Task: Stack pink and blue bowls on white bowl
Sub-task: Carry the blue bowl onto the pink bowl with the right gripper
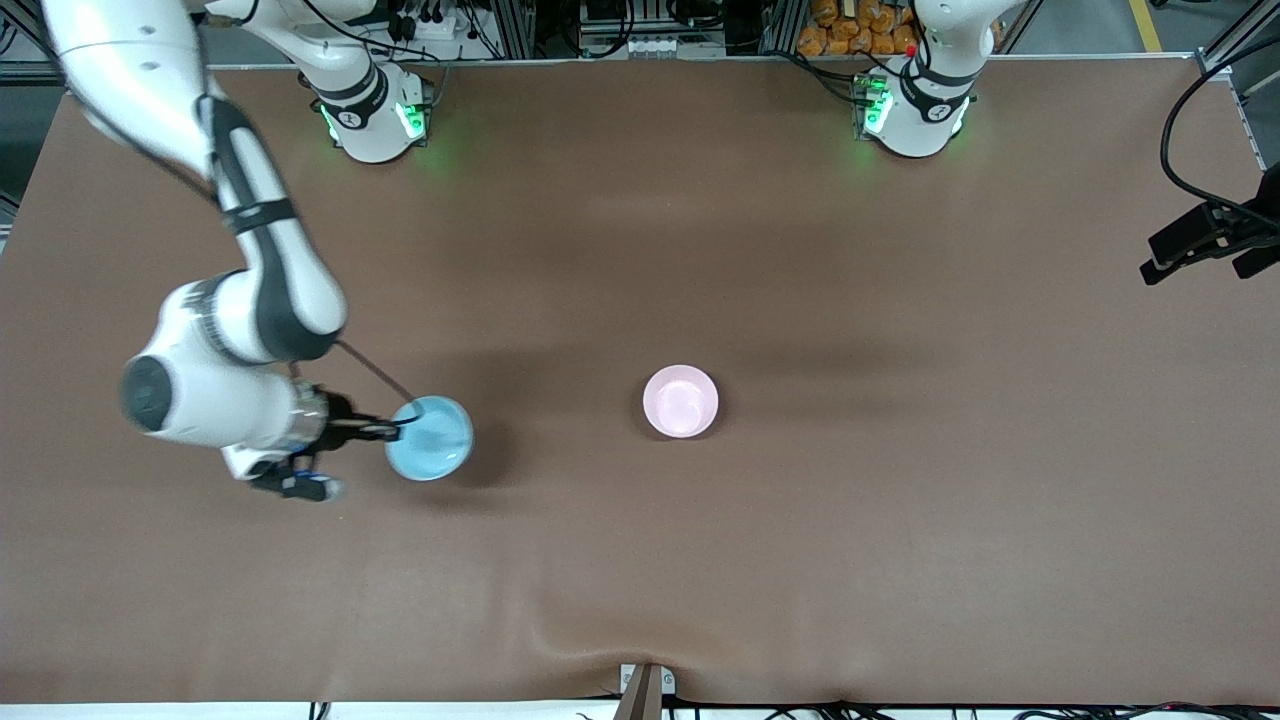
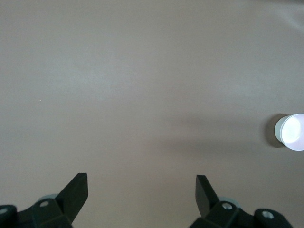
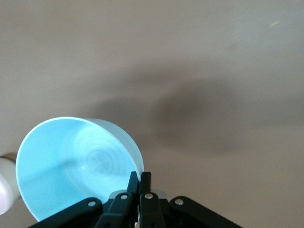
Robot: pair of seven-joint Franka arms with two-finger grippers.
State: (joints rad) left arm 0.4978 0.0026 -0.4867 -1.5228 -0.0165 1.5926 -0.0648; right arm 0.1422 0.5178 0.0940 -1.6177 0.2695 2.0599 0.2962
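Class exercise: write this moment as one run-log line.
right gripper: shut on blue bowl rim, lifted | left gripper: open, waiting | pink bowl: mid-table | stack: blue not yet on

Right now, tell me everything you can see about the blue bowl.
The blue bowl is small, round, plain and glossy, light sky blue, looks like plastic, and is empty. The right end effector is shut on its rim and holds it tilted above the brown table, toward the right arm's end. Its shadow falls on the table beside it.

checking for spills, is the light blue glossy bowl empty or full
Empty: the right wrist view shows the bare inside of the light blue glossy bowl, its rim pinched by the right gripper.
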